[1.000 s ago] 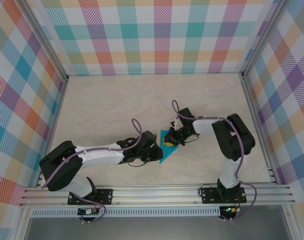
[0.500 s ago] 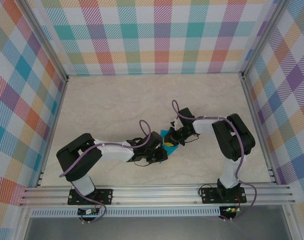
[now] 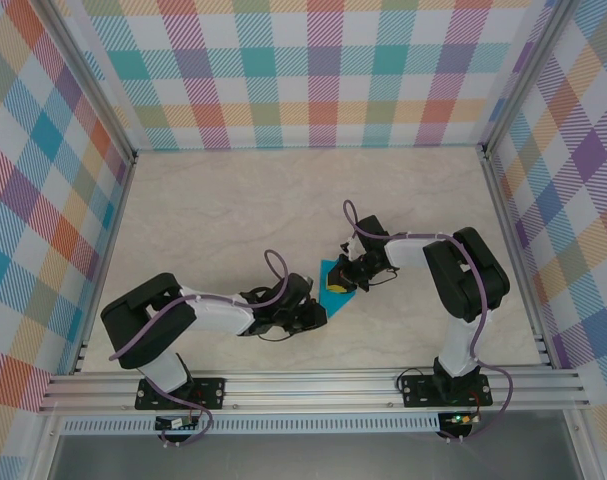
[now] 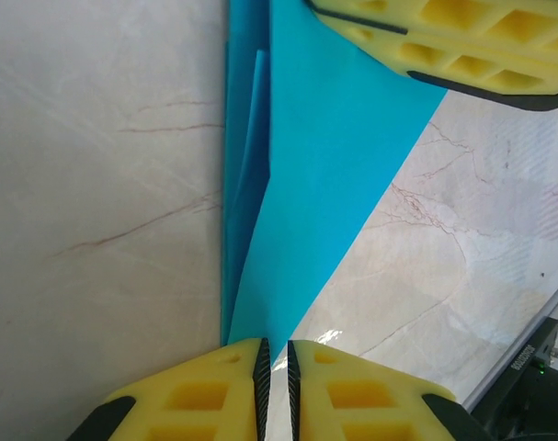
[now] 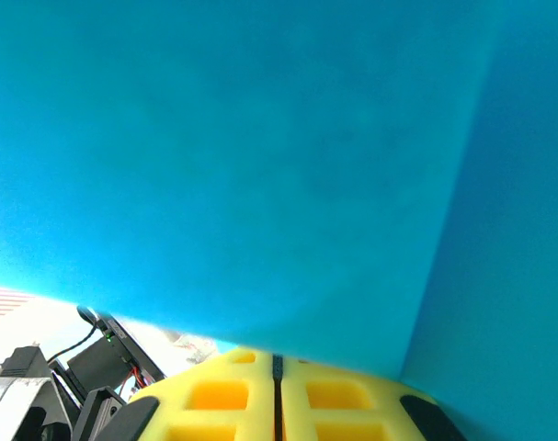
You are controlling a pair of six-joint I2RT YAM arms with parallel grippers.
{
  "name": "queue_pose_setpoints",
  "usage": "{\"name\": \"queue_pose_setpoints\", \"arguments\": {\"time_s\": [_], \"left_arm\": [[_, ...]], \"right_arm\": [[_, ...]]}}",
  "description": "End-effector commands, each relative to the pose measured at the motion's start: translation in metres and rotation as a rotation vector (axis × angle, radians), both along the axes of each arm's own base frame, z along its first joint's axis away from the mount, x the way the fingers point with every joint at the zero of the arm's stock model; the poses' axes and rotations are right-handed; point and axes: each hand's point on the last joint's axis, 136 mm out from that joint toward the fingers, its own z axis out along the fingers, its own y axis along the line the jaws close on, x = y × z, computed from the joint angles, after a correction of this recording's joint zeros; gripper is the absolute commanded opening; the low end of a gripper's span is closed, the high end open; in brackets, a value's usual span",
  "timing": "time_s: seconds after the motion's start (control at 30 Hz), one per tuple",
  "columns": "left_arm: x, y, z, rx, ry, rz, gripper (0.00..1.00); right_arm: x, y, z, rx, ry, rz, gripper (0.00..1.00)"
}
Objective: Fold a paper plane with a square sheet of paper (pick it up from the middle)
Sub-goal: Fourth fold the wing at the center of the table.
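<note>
Teal-blue square sheet of paper [image 4: 324, 165] is only a creased triangle on the pale marble table [image 3: 233, 200], left gripper [image 4: 276, 347] slightly open at its tip, right gripper [image 5: 277, 358] clamped on the other end, wing folds left.

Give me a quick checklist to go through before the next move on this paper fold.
1. Right hand shut on the paper: ok.
2. Left hand gripping the paper's narrow tip: not yet; its jaws are slightly apart there.
3. Hands apart, one at each end of the paper: ok.
4. Folded layers lying flat on the table: cannot tell.
5. Plane shape finished: not ok; the paper is a broad folded triangle.
</note>
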Motion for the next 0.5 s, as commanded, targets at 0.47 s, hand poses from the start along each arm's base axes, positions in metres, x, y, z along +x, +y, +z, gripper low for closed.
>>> {"name": "queue_pose_setpoints", "arguments": {"time_s": [0.47], "left_arm": [[-0.038, 0.04, -0.002, 0.086, 0.088, -0.028, 0.19]], "right_arm": [[-0.037, -0.056, -0.076, -0.338, 0.135, -0.028, 0.08]]}}
